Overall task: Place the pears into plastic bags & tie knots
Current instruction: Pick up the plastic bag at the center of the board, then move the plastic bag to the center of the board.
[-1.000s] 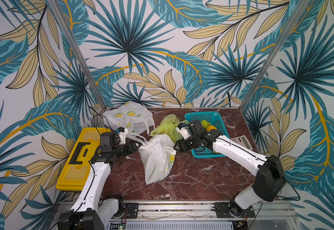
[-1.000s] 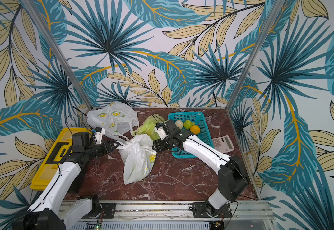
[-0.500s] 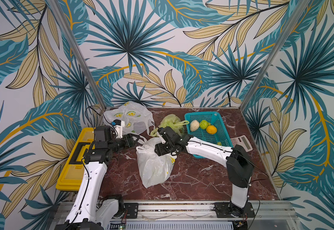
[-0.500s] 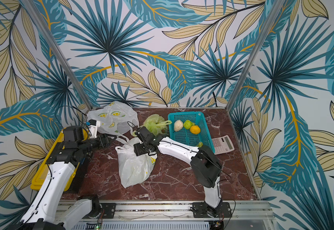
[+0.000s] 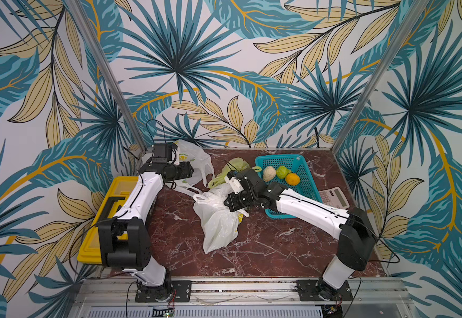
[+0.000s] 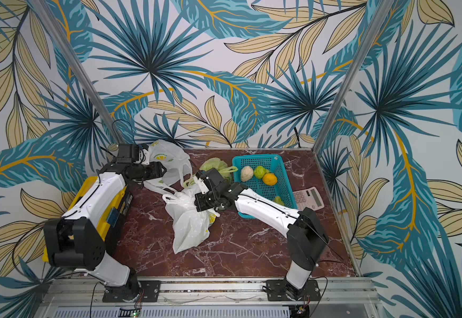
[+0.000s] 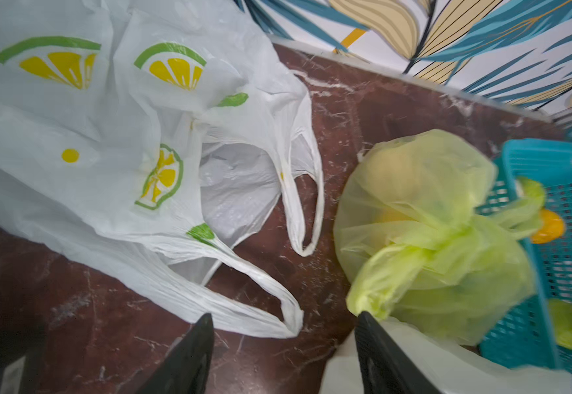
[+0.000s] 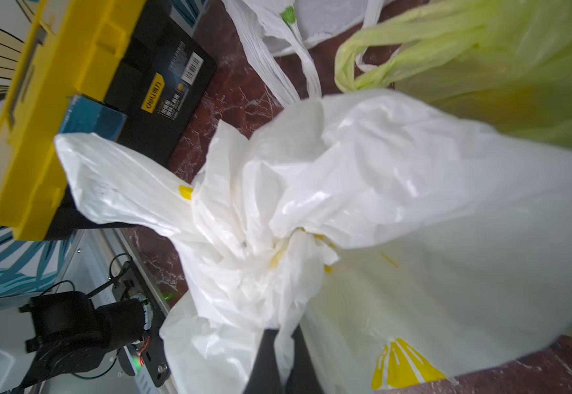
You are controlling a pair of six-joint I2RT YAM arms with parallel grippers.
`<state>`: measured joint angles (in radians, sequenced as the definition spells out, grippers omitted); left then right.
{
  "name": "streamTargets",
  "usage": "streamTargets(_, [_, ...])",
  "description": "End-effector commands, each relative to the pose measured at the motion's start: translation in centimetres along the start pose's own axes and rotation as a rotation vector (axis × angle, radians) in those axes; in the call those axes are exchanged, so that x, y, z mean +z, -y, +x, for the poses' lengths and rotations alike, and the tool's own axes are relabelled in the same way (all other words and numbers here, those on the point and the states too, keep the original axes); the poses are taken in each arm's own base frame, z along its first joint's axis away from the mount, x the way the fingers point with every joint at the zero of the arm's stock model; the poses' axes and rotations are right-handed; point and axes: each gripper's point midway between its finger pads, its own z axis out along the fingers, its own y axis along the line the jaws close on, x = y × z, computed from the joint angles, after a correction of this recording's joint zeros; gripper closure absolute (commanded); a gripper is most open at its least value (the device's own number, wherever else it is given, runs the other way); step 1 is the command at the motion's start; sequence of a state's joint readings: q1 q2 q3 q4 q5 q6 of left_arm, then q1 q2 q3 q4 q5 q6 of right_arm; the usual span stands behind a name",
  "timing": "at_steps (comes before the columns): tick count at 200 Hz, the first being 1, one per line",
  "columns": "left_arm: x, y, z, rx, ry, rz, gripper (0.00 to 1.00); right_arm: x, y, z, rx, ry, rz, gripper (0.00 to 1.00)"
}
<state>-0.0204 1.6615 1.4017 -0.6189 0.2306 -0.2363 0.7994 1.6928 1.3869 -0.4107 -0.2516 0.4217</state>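
A filled white plastic bag lies mid-table, its top bunched into a knot. My right gripper is shut on a fold of this bag's plastic just beside the knot. My left gripper is open and holds nothing. It hovers over the loop handles of an empty white lemon-print bag at the back left. A tied yellow-green bag stands between the empty white one and the basket. A cream pear and a green pear sit in the basket.
The teal basket at the back right also holds an orange fruit and another green pear. A calculator lies beside it. A yellow toolbox lines the left table edge under my left arm.
My right gripper moved from near the basket to the middle white bag and shut on its top. My left gripper opened, let the handle go and drew back toward the rear-left bag.
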Motion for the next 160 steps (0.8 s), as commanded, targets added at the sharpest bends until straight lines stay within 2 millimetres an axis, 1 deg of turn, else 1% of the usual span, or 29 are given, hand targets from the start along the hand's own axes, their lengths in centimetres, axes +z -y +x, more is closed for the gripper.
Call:
streamTargets(1, [3.3, 0.0, -0.8, 0.033, -0.029, -0.054, 0.29, 0.1, 1.5, 0.9, 0.042, -0.019, 0.000, 0.96])
streamTargets(15, [5.9, 1.1, -0.8, 0.045, -0.062, -0.031, 0.28, -0.4, 2.4, 1.1, 0.066, -0.012, -0.006, 0.96])
streamTargets(22, [7.2, 1.3, -0.7, 0.048, -0.079, -0.035, 0.28, -0.6, 2.7, 1.3, 0.075, -0.012, -0.009, 0.96])
streamTargets(25, [7.5, 1.3, -0.8, 0.048, -0.078, -0.041, 0.28, -0.7, 2.9, 1.3, 0.075, -0.013, -0.010, 0.96])
streamTargets(36, [9.6, 1.2, -0.4, 0.043, -0.108, -0.048, 0.27, -0.9, 3.4, 1.8, 0.075, -0.024, -0.005, 0.95])
streamTargets(53, [12.5, 1.0, 1.0, 0.041, -0.159, -0.060, 0.27, -1.0, 4.1, 2.6, 0.082, -0.039, 0.014, 0.91])
streamTargets(58, [13.3, 0.9, 1.4, 0.046, -0.172, -0.069, 0.27, -0.9, 4.3, 2.8, 0.088, -0.044, 0.018, 0.87])
streamTargets(62, [13.9, 0.8, 1.7, 0.050, -0.181, -0.077, 0.27, -0.9, 4.4, 2.8, 0.093, -0.046, 0.021, 0.80])
streamTargets(66, [14.4, 0.7, 2.0, 0.053, -0.190, -0.084, 0.27, -0.8, 4.4, 3.0, 0.100, -0.051, 0.020, 0.73])
streamTargets(67, [14.5, 0.7, 2.0, 0.055, -0.191, -0.085, 0.27, -0.8, 4.4, 3.0, 0.100, -0.051, 0.020, 0.73])
streamTargets(69, [14.7, 0.6, 2.2, 0.057, -0.196, -0.088, 0.27, -0.9, 4.5, 3.1, 0.104, -0.055, 0.022, 0.66])
streamTargets(70, [14.9, 0.6, 2.4, 0.057, -0.201, -0.090, 0.27, -0.9, 4.5, 3.1, 0.104, -0.055, 0.022, 0.66])
streamTargets(71, [14.9, 0.6, 2.4, 0.059, -0.203, -0.091, 0.27, -0.9, 4.5, 3.2, 0.107, -0.058, 0.020, 0.63])
streamTargets(74, [15.3, 0.5, 2.7, 0.061, -0.210, -0.094, 0.27, -1.0, 4.4, 3.2, 0.110, -0.059, 0.016, 0.59])
streamTargets(75, [15.4, 0.5, 2.8, 0.061, -0.212, -0.095, 0.27, -1.0, 4.4, 3.2, 0.110, -0.059, 0.016, 0.59])
streamTargets(78, [15.7, 0.4, 3.1, 0.062, -0.219, -0.100, 0.27, -1.0, 4.2, 3.3, 0.114, -0.061, 0.007, 0.54])
streamTargets(83, [16.2, 0.2, 3.6, 0.065, -0.232, -0.109, 0.28, -1.1, 4.1, 3.5, 0.119, -0.062, -0.002, 0.50])
streamTargets(84, [16.2, 0.1, 3.7, 0.066, -0.233, -0.112, 0.29, -1.2, 4.0, 3.5, 0.121, -0.063, -0.006, 0.48])
streamTargets(94, [16.9, -0.1, 4.4, 0.044, -0.254, -0.115, 0.33, -1.6, 3.7, 4.0, 0.132, -0.065, -0.020, 0.42])
streamTargets(104, [17.1, 0.1, 4.7, 0.038, -0.264, -0.101, 0.41, -2.1, 3.5, 4.4, 0.134, -0.069, -0.031, 0.39])
streamTargets(112, [17.2, 0.2, 4.7, 0.044, -0.265, -0.098, 0.50, -2.4, 3.2, 4.9, 0.135, -0.083, -0.038, 0.38])
streamTargets(120, [17.1, 0.1, 4.5, 0.045, -0.259, -0.108, 0.65, -2.7, 3.0, 5.5, 0.137, -0.100, -0.039, 0.37])
streamTargets(130, [16.6, -0.2, 3.9, 0.045, -0.244, -0.108, 0.84, -2.7, 2.6, 6.5, 0.133, -0.127, -0.044, 0.36])
streamTargets(138, [16.0, -0.5, 3.3, 0.033, -0.230, -0.110, 0.94, -2.4, 2.3, 7.5, 0.135, -0.151, -0.042, 0.35])
streamTargets(143, [15.2, -0.6, 2.6, 0.022, -0.214, -0.106, 0.97, -2.1, 2.2, 8.1, 0.139, -0.165, -0.040, 0.35])
streamTargets(153, [13.7, -0.7, 1.3, 0.013, -0.178, -0.098, 0.99, -1.2, 1.9, 9.3, 0.149, -0.186, -0.050, 0.35])
streamTargets(160, [12.2, -0.5, 0.1, 0.018, -0.141, -0.094, 1.00, -0.7, 1.9, 9.5, 0.161, -0.190, -0.053, 0.34])
